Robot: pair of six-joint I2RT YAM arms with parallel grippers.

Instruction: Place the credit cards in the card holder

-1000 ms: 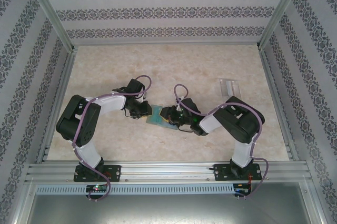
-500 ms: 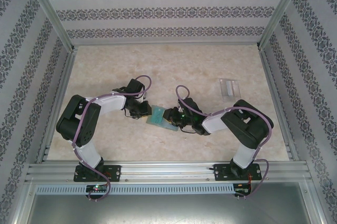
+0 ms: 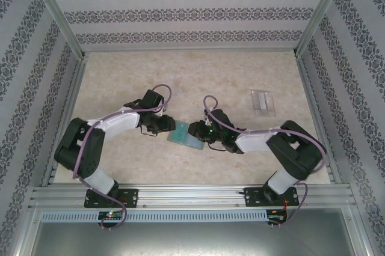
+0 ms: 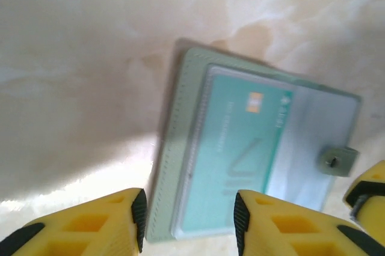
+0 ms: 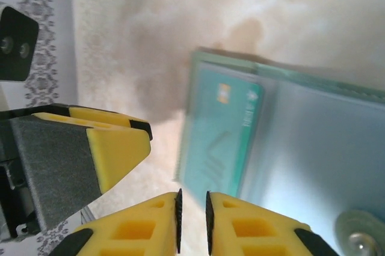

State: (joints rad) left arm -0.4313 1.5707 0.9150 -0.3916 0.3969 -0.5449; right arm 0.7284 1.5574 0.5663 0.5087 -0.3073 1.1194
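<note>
- desk point(image 3: 120, 76): marbled beige.
- card holder point(image 4: 171, 160): sage green, open flat mid-desk, between both hands.
- left hand point(image 4: 189, 220): fingers apart over its near edge.
- right hand point(image 5: 192, 223): fingers nearly together; grip cannot tell.
- teal card point(image 4: 234, 148): in its clear sleeve, print blurred.
- clear plastic case: far right, well apart.

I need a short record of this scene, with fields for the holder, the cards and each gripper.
card holder: open, flat on the table, between the two grippers
teal card: in the open holder, chip side up
clear plastic case: flat on the table, far right, apart from the holder
left gripper: jaws open, at the holder's left end
right gripper: jaws almost shut, nothing between them, at its right end
</note>
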